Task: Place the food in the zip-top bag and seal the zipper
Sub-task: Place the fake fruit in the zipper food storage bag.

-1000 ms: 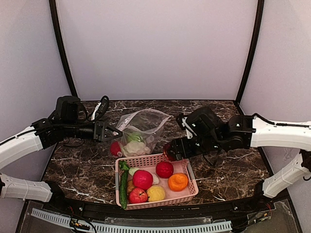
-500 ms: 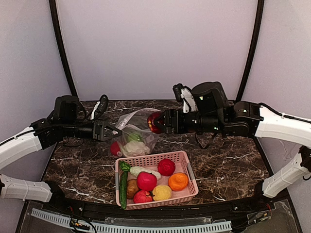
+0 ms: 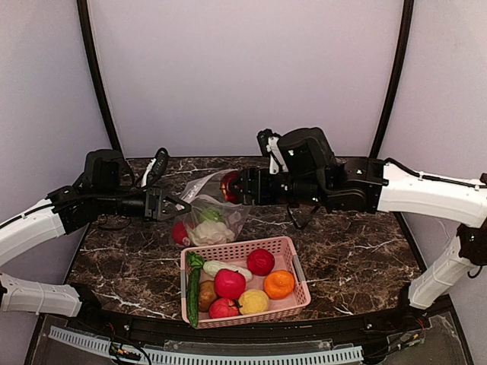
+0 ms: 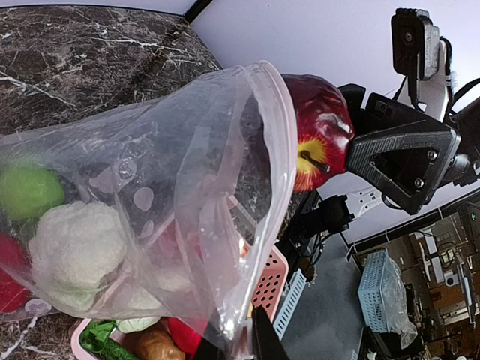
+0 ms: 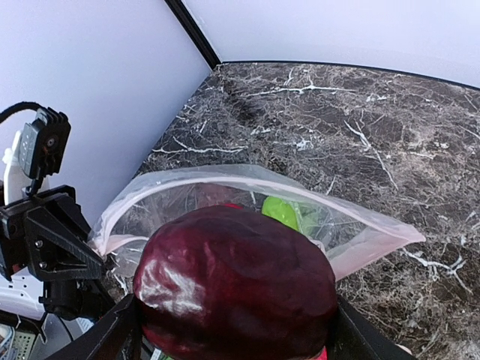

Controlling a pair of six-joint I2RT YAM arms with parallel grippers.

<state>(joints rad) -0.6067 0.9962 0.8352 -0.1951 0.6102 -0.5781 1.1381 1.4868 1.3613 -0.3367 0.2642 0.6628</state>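
dark red toy apple (image 5: 236,285) clamped in your right gripper (image 3: 232,187) at clear zip-top bag (image 3: 217,199) mouth, left gripper (image 3: 179,207) pinching its rim; pink slatted basket (image 3: 237,248) food, sealing left.

Probably a lab: plain booth walls (image 3: 243,76) around a marbled tabletop (image 3: 358,258)
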